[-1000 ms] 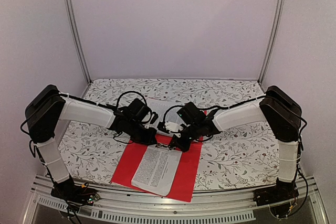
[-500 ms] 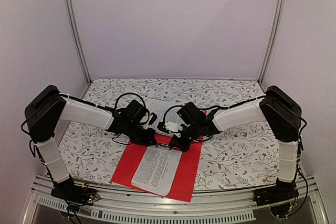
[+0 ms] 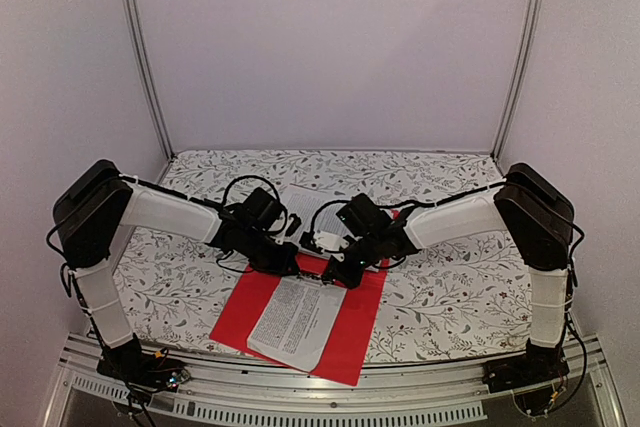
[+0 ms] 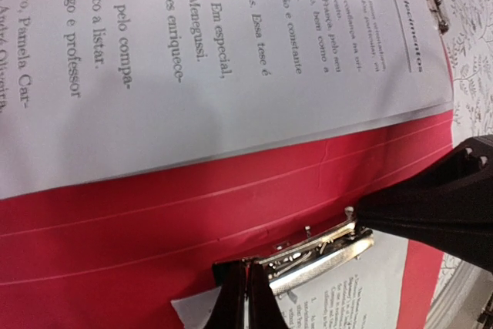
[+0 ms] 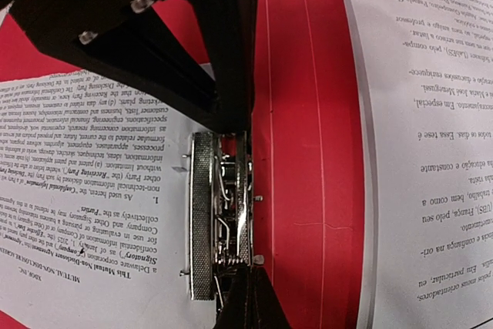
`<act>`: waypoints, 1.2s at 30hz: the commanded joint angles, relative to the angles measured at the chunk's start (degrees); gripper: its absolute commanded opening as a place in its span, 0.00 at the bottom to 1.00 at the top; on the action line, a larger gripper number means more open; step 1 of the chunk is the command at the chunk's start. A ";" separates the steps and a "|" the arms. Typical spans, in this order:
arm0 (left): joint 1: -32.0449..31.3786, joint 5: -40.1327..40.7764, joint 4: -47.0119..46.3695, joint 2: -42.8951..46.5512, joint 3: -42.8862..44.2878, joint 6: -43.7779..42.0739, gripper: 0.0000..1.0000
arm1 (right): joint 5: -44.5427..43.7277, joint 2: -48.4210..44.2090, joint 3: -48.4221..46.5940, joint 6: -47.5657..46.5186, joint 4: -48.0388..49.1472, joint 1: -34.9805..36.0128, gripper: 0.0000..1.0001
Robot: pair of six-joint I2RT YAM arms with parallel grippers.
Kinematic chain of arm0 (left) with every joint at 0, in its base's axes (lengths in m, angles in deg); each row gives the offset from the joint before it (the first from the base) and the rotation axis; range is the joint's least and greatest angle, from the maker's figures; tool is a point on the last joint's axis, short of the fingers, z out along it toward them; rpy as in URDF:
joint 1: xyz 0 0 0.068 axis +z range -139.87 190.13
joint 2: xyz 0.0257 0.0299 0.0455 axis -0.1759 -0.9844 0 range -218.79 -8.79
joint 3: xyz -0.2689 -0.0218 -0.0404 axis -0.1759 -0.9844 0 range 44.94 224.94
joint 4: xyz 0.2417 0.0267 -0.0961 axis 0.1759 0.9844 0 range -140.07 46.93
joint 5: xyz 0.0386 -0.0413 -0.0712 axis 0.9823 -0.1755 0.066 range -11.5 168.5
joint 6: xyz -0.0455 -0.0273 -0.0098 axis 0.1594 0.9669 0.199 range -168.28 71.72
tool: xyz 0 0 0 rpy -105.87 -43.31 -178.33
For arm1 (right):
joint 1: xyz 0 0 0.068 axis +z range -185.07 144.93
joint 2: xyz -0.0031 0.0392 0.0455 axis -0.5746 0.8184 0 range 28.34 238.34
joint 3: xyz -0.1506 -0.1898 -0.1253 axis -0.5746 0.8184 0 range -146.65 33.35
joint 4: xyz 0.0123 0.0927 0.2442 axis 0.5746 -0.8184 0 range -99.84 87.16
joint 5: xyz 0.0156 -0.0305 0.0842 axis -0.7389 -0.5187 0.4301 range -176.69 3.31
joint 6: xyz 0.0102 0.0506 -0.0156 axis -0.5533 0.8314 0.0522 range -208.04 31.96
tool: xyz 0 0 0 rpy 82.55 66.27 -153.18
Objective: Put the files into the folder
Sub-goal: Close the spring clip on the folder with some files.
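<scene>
The red folder (image 3: 357, 332) lies open near the table's front edge. One printed file sheet (image 3: 296, 322) rests on it, its top edge under the metal clip (image 5: 219, 213). A second file sheet (image 3: 306, 203) lies behind, overlapping the folder's far flap (image 4: 231, 206). My left gripper (image 3: 297, 272) is shut, with its tip on one end of the clip (image 4: 320, 256). My right gripper (image 3: 327, 280) is also shut, and its tip presses the clip's other end. Nothing shows between either pair of jaws. In each wrist view the other gripper's black finger (image 4: 439, 213) sits at the far end of the clip.
A floral cloth (image 3: 450, 287) covers the table. A metal rail (image 3: 330, 399) runs along the near edge between the arm bases. Aluminium posts (image 3: 145, 57) and plain walls close in the back and sides.
The left arm has edged slightly to the right. The folder, with its sheet, has turned a little on the cloth. Both grippers stay shut at the clip.
</scene>
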 commanded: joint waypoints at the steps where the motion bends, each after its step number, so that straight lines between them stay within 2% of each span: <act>1: 1.77 9.44 4.59 -5.38 -2.34 -0.79 0.00 | -2.84 7.18 3.54 -2.46 -14.57 1.42 0.00; 18: 5.22 5.63 -2.07 -2.38 -0.36 -2.15 0.00 | -1.66 7.96 2.53 -4.39 -15.88 2.40 0.00; 36: 5.77 -4.08 -13.97 -3.01 1.06 -6.09 0.00 | -1.36 9.30 1.10 -5.31 -17.41 3.13 0.00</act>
